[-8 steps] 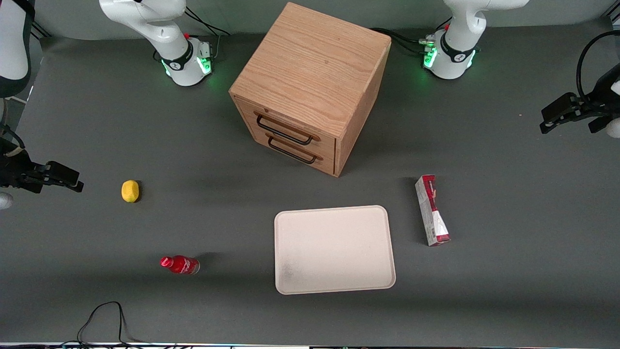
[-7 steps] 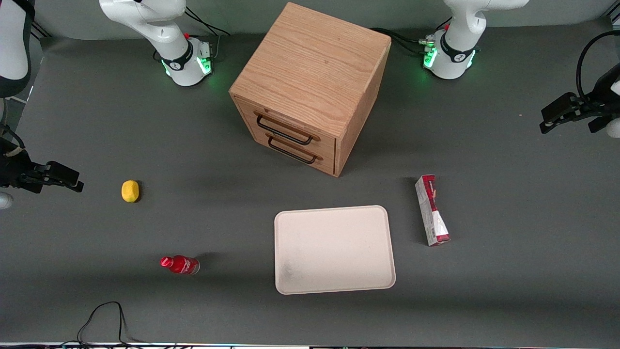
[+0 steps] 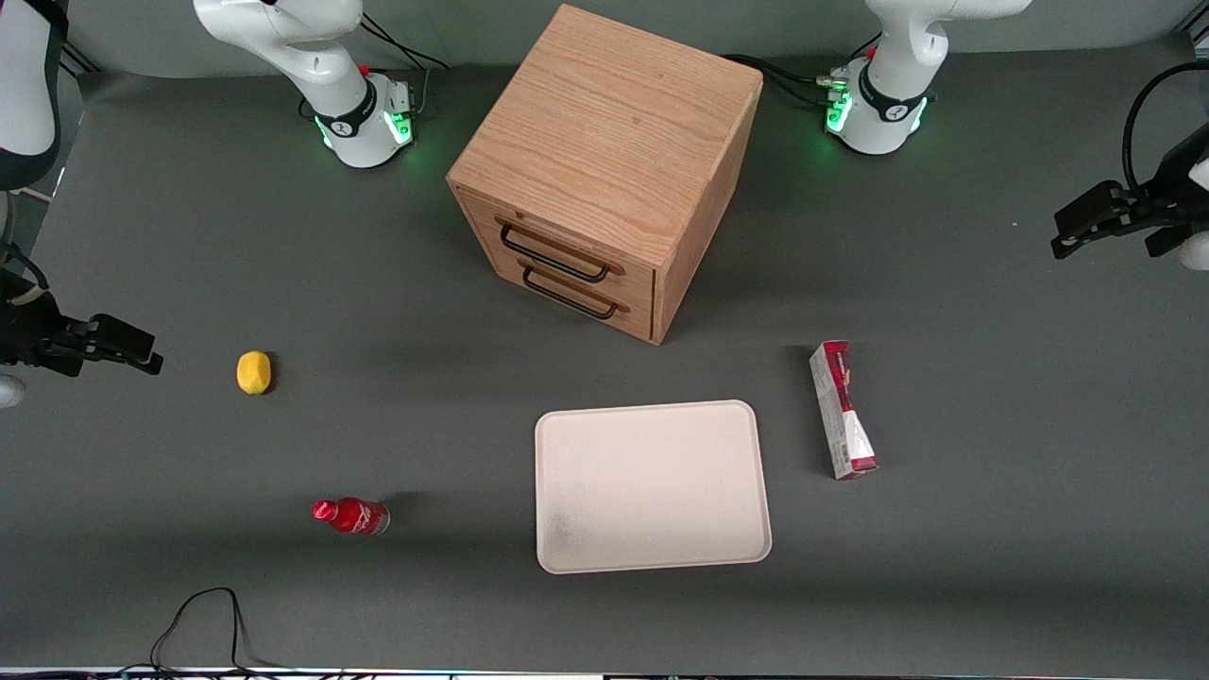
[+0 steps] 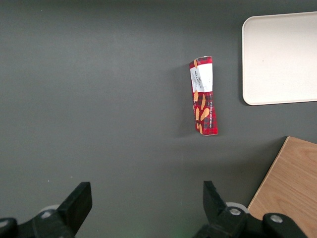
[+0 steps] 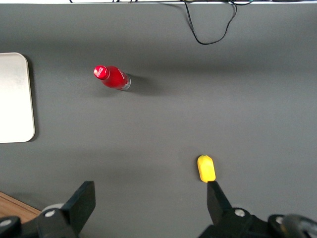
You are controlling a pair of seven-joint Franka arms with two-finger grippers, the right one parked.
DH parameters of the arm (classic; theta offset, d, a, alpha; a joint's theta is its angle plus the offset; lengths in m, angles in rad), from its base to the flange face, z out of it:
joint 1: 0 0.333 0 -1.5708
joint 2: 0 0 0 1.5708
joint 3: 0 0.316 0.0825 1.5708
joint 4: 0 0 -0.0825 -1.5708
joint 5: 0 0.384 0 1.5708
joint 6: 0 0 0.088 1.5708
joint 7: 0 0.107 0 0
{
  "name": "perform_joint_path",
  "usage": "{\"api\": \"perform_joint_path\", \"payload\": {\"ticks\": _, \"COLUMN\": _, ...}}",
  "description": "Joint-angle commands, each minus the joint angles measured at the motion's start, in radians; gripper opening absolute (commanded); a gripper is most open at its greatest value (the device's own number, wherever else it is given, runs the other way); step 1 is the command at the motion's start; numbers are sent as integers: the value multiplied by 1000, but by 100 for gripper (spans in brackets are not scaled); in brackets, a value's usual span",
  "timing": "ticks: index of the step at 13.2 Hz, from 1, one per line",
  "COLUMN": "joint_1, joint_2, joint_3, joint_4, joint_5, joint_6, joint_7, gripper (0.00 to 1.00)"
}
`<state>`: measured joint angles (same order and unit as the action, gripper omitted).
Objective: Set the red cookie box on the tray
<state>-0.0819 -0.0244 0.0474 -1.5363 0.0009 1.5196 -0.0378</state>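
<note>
One long red cookie box with white panel, flat on table beside tray, pincer spread apart above.

- The tray lies flat on the surface, nearer the front camera than the drawer cabinet.
- The red cookie box lies on the surface just beside the tray, apart from it, toward the working arm's end.
- The gripper hangs above that end of the surface, well apart from the box, its fingers spread wide.
- The bottle and the lemon sit toward the parked arm's end, the bottle nearer the camera.
</note>
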Motion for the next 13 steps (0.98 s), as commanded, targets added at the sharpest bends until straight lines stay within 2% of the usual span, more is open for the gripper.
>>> {"api": "perform_joint_path", "payload": {"ticks": 1, "joint_1": 8, "joint_2": -3, "joint_3": -11, "joint_4": 2, "joint_5": 13, "joint_6": -21, "joint_7": -2, "gripper": 100}}
{"api": "perform_joint_path", "payload": {"ticks": 5, "joint_1": -7, "joint_2": 26, "joint_3": -14, "joint_4": 11, "joint_5": 2, "joint_6": -1, "joint_7": -16, "gripper": 100}}
{"api": "perform_joint_path", "payload": {"ticks": 8, "joint_1": -19, "joint_2": 92, "joint_3": -49, "joint_4": 71, "joint_5": -2, "joint_6": 2, "joint_7": -39, "gripper": 100}}
{"api": "perform_joint_path", "payload": {"ticks": 13, "joint_1": -128, "joint_2": 227, "joint_3": -58, "joint_4": 197, "joint_5": 7, "joint_6": 25, "joint_7": -230, "gripper": 100}}
